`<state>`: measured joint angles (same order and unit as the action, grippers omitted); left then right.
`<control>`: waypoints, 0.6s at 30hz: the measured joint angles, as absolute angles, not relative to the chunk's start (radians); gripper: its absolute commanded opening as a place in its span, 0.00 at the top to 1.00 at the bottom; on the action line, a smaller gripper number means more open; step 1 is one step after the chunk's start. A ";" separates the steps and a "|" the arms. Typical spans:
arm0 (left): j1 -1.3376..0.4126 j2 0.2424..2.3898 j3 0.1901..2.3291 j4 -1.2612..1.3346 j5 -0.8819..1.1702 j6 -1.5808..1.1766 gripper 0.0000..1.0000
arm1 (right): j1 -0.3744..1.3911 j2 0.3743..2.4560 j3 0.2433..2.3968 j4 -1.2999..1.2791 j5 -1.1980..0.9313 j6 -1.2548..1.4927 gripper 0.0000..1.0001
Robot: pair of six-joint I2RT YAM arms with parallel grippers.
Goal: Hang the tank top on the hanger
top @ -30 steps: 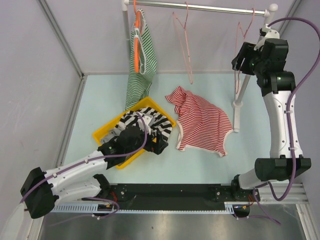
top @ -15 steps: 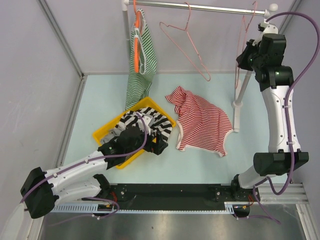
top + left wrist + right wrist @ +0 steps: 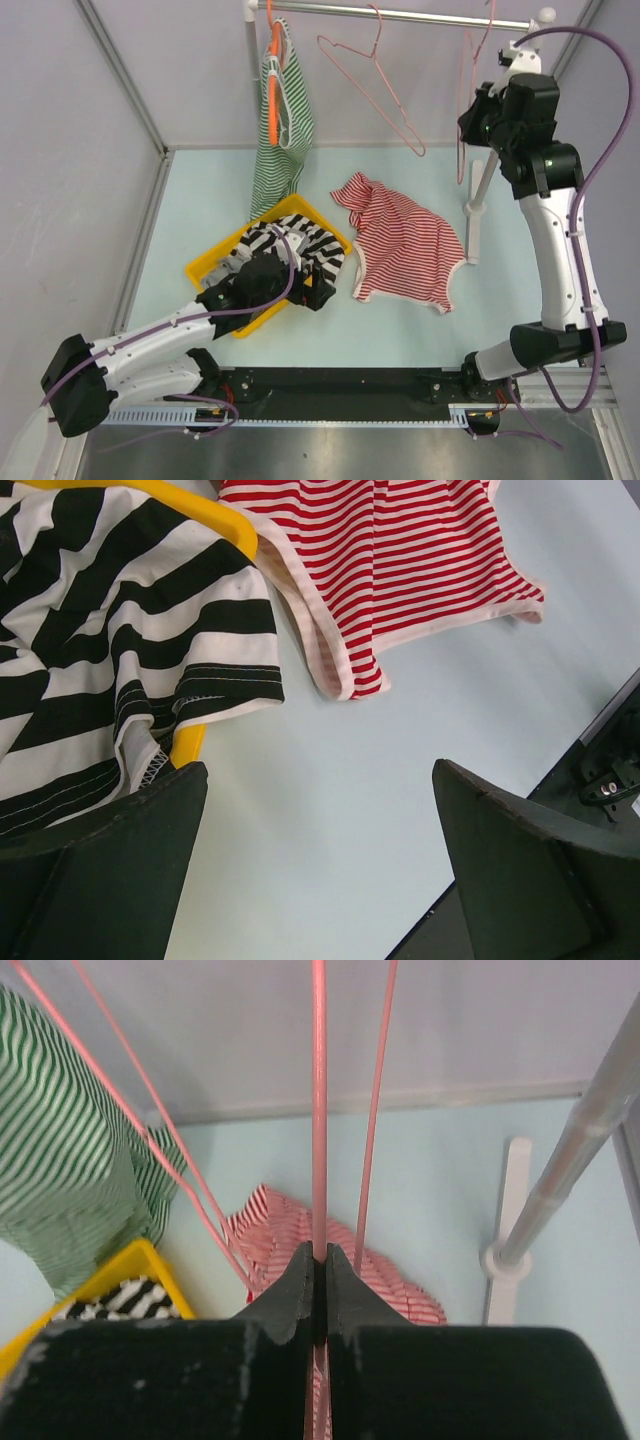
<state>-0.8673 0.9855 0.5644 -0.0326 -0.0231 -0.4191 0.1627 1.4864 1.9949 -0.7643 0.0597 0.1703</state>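
Bin [image 3: 232,240] holds striped garment [image 3: 300,243]; left end effector [image 3: 320,780] apart; right end effector [image 3: 320,1260] clamps hanger [image 3: 318,1110].

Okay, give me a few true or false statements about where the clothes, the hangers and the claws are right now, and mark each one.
1. The right claw is shut on a pink hanger. True.
2. The tank top is already hung up. False: it lies crumpled on the table.
3. The left claw is open. True.
4. The green top lies in the yellow bin. False: it hangs on an orange hanger; the bin holds a black-and-white garment.
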 measured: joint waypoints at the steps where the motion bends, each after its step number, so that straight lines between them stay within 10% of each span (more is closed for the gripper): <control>1: -0.867 0.986 0.563 -0.033 -0.023 -0.419 0.00 | 0.175 1.464 1.959 -0.773 0.069 0.170 1.00; 18: -0.879 1.266 0.584 0.108 0.087 -0.413 0.04 | 0.484 1.038 1.533 -0.939 0.385 0.248 1.00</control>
<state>-0.8791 1.2659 0.5838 0.1078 0.0872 -0.4126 0.4843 1.0382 1.5333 -0.9390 0.3855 0.2481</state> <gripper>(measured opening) 0.970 0.033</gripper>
